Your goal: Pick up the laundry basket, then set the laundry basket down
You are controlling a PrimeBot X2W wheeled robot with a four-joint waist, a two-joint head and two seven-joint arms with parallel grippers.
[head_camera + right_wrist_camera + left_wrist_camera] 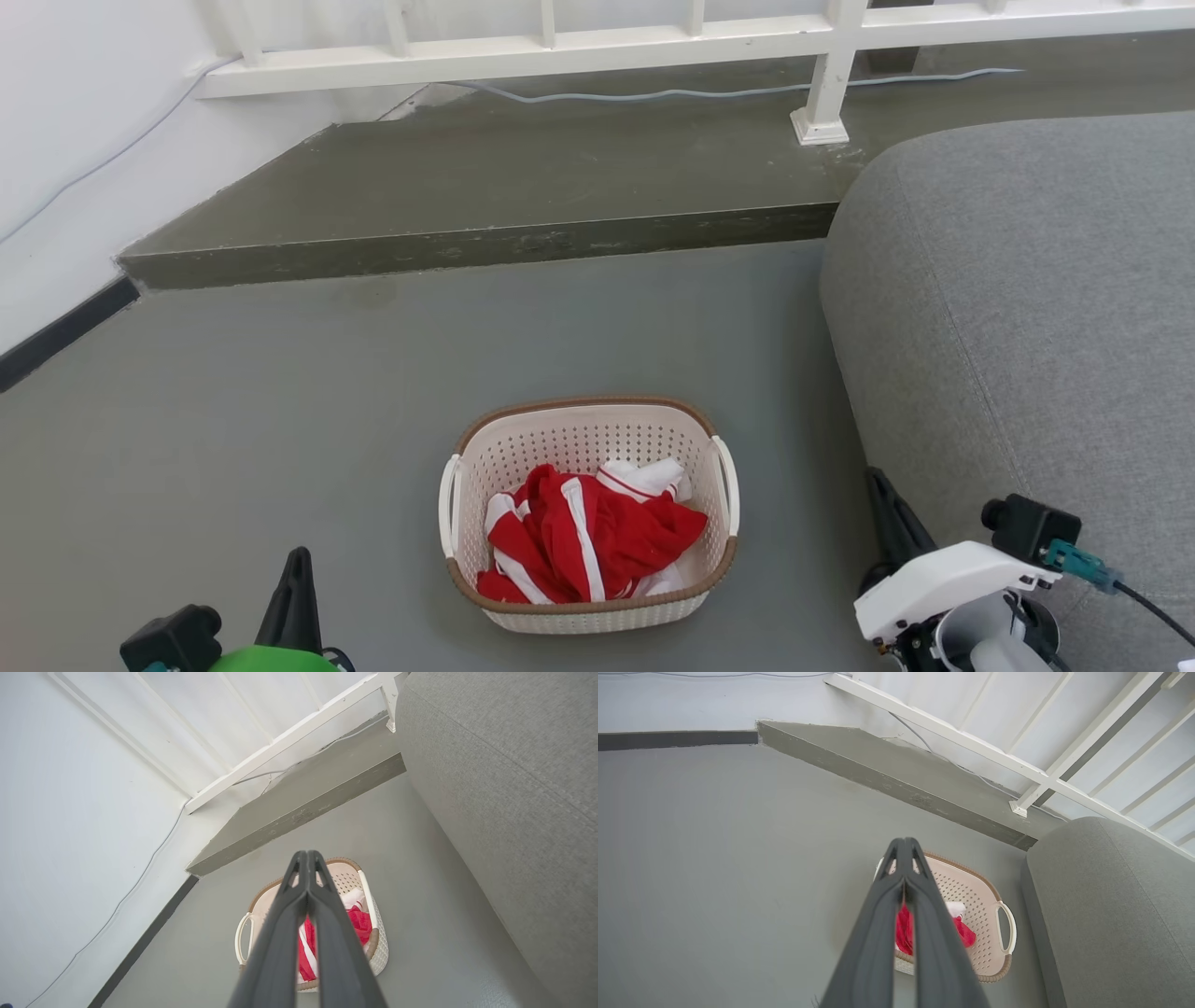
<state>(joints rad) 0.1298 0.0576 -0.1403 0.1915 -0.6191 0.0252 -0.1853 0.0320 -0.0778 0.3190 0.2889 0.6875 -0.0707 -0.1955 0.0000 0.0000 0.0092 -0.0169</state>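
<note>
The laundry basket (583, 439) stands on the grey floor, cream-white and perforated with a brown rim and white side handles. A red-and-white garment (583, 539) lies crumpled inside it. My left gripper (299, 565) is at the lower left, well left of the basket, fingers shut together with nothing in them. My right gripper (882, 490) is at the lower right, between the basket and the sofa, also shut and empty. In the left wrist view the basket (978, 905) lies beyond my shut left gripper (904, 842). The right wrist view shows the basket (348, 879) past my shut right gripper (307, 855).
A grey sofa (1027, 308) fills the right side, close to the basket. A raised concrete step (485, 187) runs across behind, with a white railing (822, 84) and a thin cable on it. A white wall (75, 140) with a dark skirting stands at the left.
</note>
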